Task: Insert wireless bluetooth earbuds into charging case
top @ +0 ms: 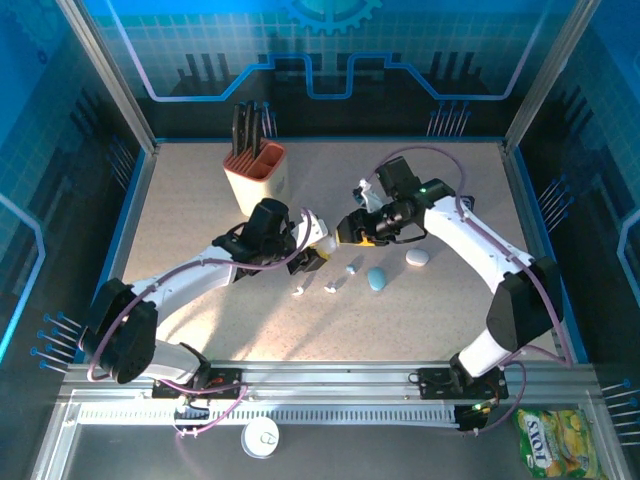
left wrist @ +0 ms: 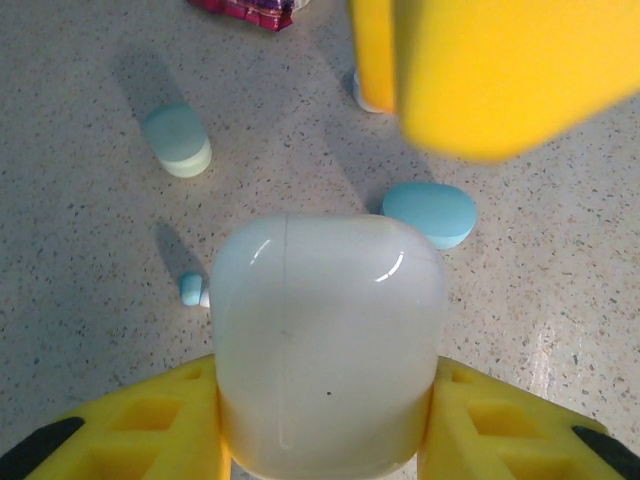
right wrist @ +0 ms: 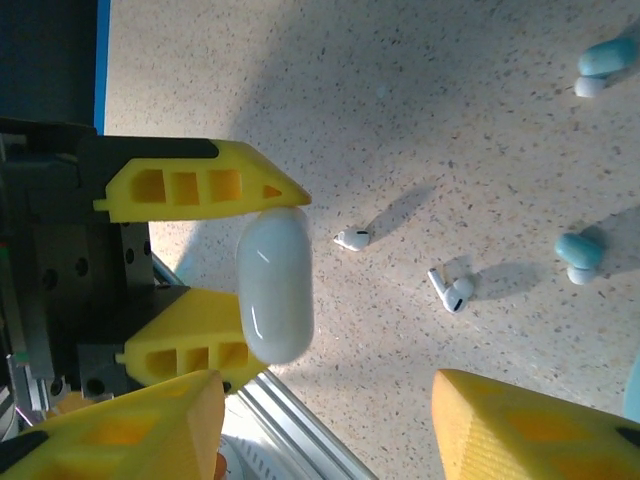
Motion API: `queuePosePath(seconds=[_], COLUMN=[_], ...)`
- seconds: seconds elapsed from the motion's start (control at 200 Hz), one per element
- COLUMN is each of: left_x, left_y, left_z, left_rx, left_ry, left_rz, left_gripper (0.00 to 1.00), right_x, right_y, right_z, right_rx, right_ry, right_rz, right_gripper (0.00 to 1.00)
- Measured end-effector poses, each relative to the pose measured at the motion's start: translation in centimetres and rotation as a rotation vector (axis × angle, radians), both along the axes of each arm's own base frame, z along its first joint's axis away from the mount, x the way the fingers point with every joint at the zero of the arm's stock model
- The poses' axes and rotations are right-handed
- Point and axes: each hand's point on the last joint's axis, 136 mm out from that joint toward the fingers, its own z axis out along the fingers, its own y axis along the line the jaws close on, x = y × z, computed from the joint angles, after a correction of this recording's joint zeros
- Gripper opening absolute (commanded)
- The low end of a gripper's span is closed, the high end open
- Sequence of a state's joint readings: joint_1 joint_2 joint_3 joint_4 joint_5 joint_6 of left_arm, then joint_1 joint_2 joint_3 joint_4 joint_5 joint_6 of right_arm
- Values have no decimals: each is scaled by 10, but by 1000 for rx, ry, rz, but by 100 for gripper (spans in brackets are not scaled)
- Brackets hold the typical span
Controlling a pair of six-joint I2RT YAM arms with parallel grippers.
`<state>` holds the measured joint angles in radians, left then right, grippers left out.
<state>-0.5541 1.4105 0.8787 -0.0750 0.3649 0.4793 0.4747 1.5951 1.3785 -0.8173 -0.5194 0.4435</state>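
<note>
Inside a blue-walled cell, over a speckled tabletop [top: 185, 225]: clamping a white charging case [right wrist: 273, 300] in the left tool [right wrist: 278, 285], holding the right tool [right wrist: 330, 392] just beside it, fingers apart and empty, with two white earbuds [right wrist: 352, 239] lying on the tabletop beyond the case, a blue oval case [top: 377, 279] and a white oval case [top: 417, 258] farther right.

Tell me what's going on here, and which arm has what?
The left gripper is clamped on a white charging case that looks closed, holding it above the table. The right gripper hangs open close beside it, holding nothing. White earbuds lie loose on the table below, near a blue case. None of them has been picked up.
</note>
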Motion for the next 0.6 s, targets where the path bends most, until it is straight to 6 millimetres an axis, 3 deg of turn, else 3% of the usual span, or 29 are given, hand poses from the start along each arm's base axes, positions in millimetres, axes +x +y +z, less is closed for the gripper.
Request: queuePosePath(seconds=[0.275, 0.505, 0.6], left_x=[-2, -3, -3], left_y=[-3, -4, -3], left_z=[6, 7, 8], left_rx=[-2, -2, -1], left_ry=[-37, -41, -41], left_rz=[-24, -27, -23], left_gripper=[37, 39, 47], right_x=[-1, -3, -2], right_y=[20, 27, 27], right_z=[-8, -8, -7], right_rx=[23, 44, 45], right_ry=[56, 83, 76], right_rz=[22, 30, 35], right_gripper=[46, 26, 22])
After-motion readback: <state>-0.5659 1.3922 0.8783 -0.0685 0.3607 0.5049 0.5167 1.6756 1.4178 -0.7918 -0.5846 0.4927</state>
